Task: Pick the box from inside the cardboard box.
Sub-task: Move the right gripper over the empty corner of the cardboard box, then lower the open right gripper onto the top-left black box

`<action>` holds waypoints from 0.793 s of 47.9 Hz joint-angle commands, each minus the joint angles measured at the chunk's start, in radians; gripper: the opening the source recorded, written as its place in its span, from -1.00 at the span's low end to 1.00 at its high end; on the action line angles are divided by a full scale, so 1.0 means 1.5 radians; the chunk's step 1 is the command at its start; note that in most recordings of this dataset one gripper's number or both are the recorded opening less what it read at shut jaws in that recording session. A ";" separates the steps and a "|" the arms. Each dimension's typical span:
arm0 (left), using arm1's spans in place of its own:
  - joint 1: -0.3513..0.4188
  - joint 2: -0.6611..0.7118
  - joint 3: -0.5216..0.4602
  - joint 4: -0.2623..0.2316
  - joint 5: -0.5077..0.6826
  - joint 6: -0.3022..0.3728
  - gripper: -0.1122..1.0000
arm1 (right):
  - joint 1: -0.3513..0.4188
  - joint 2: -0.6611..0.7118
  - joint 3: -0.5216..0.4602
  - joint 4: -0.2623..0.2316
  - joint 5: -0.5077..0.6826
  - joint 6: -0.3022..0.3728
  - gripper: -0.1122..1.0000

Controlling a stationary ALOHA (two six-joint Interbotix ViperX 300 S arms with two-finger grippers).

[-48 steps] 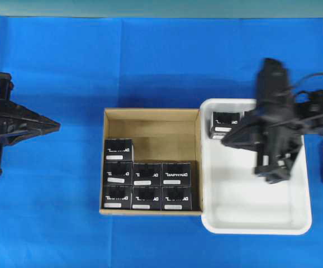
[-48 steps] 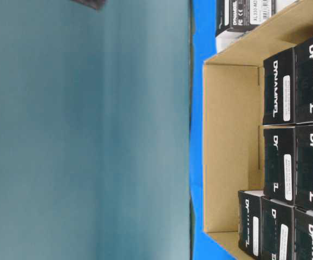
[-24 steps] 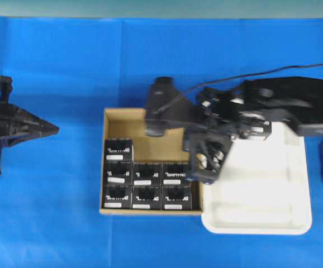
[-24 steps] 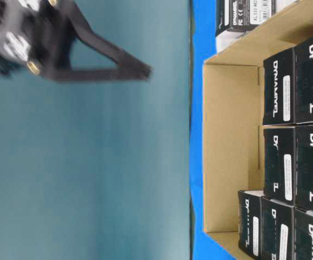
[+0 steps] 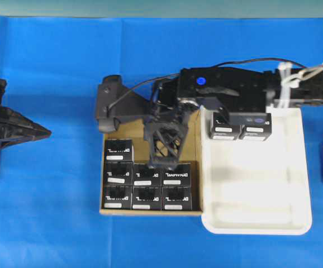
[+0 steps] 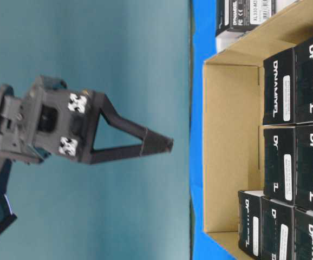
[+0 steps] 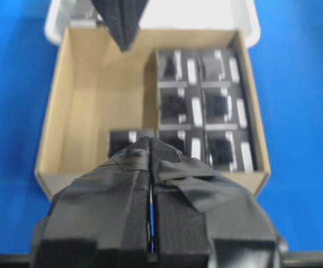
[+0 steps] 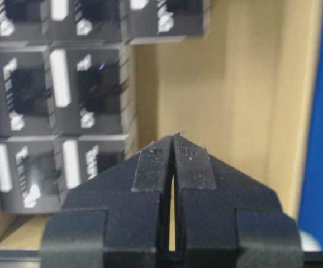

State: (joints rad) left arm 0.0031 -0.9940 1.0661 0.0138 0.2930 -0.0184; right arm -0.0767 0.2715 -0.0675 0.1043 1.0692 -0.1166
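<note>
The cardboard box holds several black boxes in its front rows and left column; its back right floor is bare. My right gripper is shut and empty. It reaches across from the right and hangs above the cardboard box, over the bare floor beside the boxes. In the right wrist view the right gripper points at the brown floor, with black boxes to the left. My left gripper is shut and empty at the far left, apart from the carton.
A white tray touches the carton's right side, with two black boxes at its back. The right arm and its cable span the tray's back. Blue cloth surrounds everything. The table-level view shows the right gripper above the carton.
My right arm has swung left from over the white tray to over the cardboard box. The left gripper has drawn back slightly to the left.
</note>
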 commanded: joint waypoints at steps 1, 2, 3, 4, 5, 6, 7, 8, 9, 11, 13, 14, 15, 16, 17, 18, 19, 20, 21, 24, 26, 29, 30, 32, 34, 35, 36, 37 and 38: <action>0.000 -0.006 -0.020 0.001 0.019 -0.001 -0.89 | 0.000 0.010 -0.021 -0.001 -0.001 -0.014 -0.71; 0.000 -0.008 -0.020 0.002 0.022 0.000 -0.89 | 0.000 0.012 -0.025 -0.001 -0.001 -0.017 -0.71; 0.000 -0.010 -0.021 0.001 0.026 -0.001 -0.89 | -0.001 0.015 -0.028 -0.001 -0.001 -0.018 -0.70; 0.000 -0.011 -0.021 0.001 0.028 -0.001 -0.89 | 0.000 0.018 -0.030 -0.001 -0.001 -0.020 -0.69; 0.000 -0.012 -0.021 0.001 0.031 0.000 -0.89 | -0.001 0.020 -0.032 -0.001 -0.001 -0.021 -0.68; 0.000 -0.014 -0.022 0.002 0.035 -0.001 -0.89 | -0.001 0.024 -0.034 0.001 -0.002 -0.022 -0.67; 0.000 -0.016 -0.022 0.002 0.037 0.000 -0.89 | -0.001 0.026 -0.035 0.002 -0.004 -0.022 -0.66; 0.000 -0.016 -0.022 0.001 0.037 -0.001 -0.89 | -0.001 0.029 -0.037 0.003 -0.004 -0.024 -0.64; 0.000 -0.017 -0.022 0.001 0.038 -0.001 -0.89 | -0.001 0.030 -0.039 0.004 -0.005 -0.024 -0.63; 0.000 -0.017 -0.022 0.002 0.038 -0.001 -0.89 | 0.000 0.035 -0.044 0.005 -0.008 -0.025 -0.59; 0.000 -0.017 -0.022 0.001 0.038 -0.001 -0.89 | -0.001 0.039 -0.049 0.008 -0.013 -0.031 -0.53; 0.000 -0.017 -0.022 0.002 0.038 -0.001 -0.89 | -0.001 0.041 -0.051 0.010 -0.015 -0.033 -0.47; -0.001 -0.017 -0.022 0.002 0.038 -0.001 -0.89 | -0.001 0.042 -0.053 0.013 -0.017 -0.036 -0.42; 0.000 -0.017 -0.022 0.001 0.038 -0.001 -0.89 | -0.001 0.044 -0.054 0.014 -0.018 -0.040 -0.35; 0.000 -0.017 -0.022 0.001 0.038 -0.001 -0.89 | -0.001 0.046 -0.056 0.016 -0.019 -0.042 -0.28; 0.000 -0.017 -0.022 0.001 0.038 -0.001 -0.89 | -0.001 0.049 -0.057 0.019 -0.020 -0.045 -0.20; 0.000 -0.017 -0.025 0.002 0.038 -0.001 -0.89 | -0.001 0.051 -0.059 0.020 -0.020 -0.047 -0.10; 0.000 -0.017 -0.022 0.002 0.038 -0.001 -0.89 | -0.001 0.053 -0.060 0.020 -0.020 -0.050 0.01; 0.000 -0.017 -0.022 0.001 0.038 -0.001 -0.89 | -0.001 0.056 -0.062 0.020 -0.021 -0.052 0.12; 0.000 -0.017 -0.022 0.002 0.038 -0.001 -0.89 | -0.001 0.064 -0.062 0.020 -0.021 -0.055 0.48; 0.000 -0.017 -0.022 0.002 0.038 -0.001 -0.89 | -0.001 0.071 -0.062 0.020 -0.022 -0.056 0.68; 0.000 -0.017 -0.022 0.001 0.038 -0.001 -0.89 | -0.001 0.080 -0.062 0.020 -0.034 -0.059 0.90; 0.000 -0.017 -0.022 0.001 0.038 -0.001 -0.89 | -0.001 0.083 -0.062 0.020 -0.039 -0.059 0.96; 0.000 -0.016 -0.022 0.002 0.038 -0.001 -0.89 | -0.002 0.087 -0.062 0.020 -0.051 -0.059 0.99; 0.000 -0.016 -0.025 0.002 0.038 -0.001 -0.89 | -0.002 0.094 -0.062 0.020 -0.065 -0.059 0.99; 0.000 -0.016 -0.022 0.001 0.038 -0.001 -0.89 | -0.003 0.096 -0.062 0.020 -0.070 -0.059 0.98; 0.000 -0.016 -0.022 0.001 0.038 -0.001 -0.89 | -0.003 0.098 -0.062 0.020 -0.073 -0.059 0.97; 0.000 -0.016 -0.022 0.001 0.038 -0.001 -0.89 | -0.003 0.101 -0.062 0.020 -0.076 -0.059 0.97; 0.000 -0.015 -0.022 0.001 0.038 -0.001 -0.89 | -0.004 0.103 -0.062 0.021 -0.079 -0.059 0.97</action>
State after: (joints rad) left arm 0.0046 -1.0247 1.0600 0.0138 0.3528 -0.0184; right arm -0.0828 0.4142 -0.1565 0.1319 0.9725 -0.2040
